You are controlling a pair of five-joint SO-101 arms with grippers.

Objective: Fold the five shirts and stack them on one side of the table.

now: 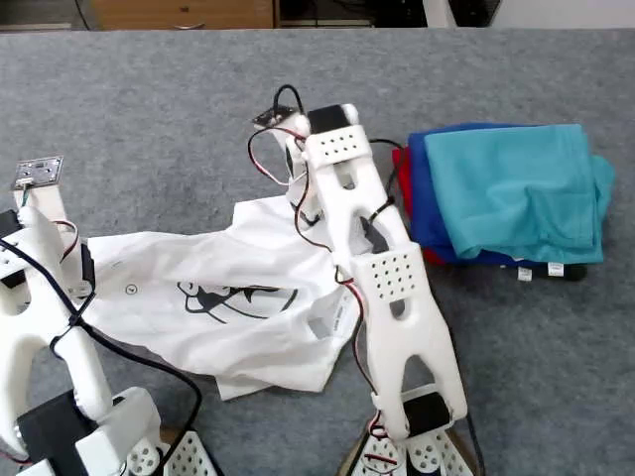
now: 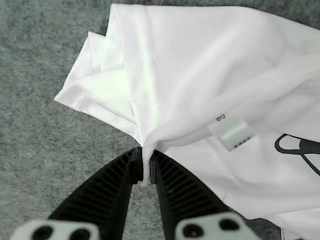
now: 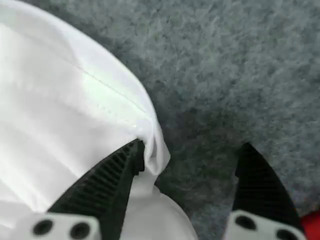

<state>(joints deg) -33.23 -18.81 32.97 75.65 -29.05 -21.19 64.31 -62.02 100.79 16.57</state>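
White printed cotton shirt [image 1: 228, 297] lies crumpled, with the folded teal, blue and red shirt stack [image 1: 511, 193] just beside it. Left gripper [image 2: 145, 162] pinches its fold; right gripper [image 3: 192, 155] stands open at its edge.

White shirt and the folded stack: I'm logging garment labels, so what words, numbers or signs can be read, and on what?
On the white shirt, the sewn-in tag: a few small characters, too blurred to read.
On the white shirt's front, the black graphic: a drawing, no letters.
On the folded stack, the two white tags at its near edge: too small to read.
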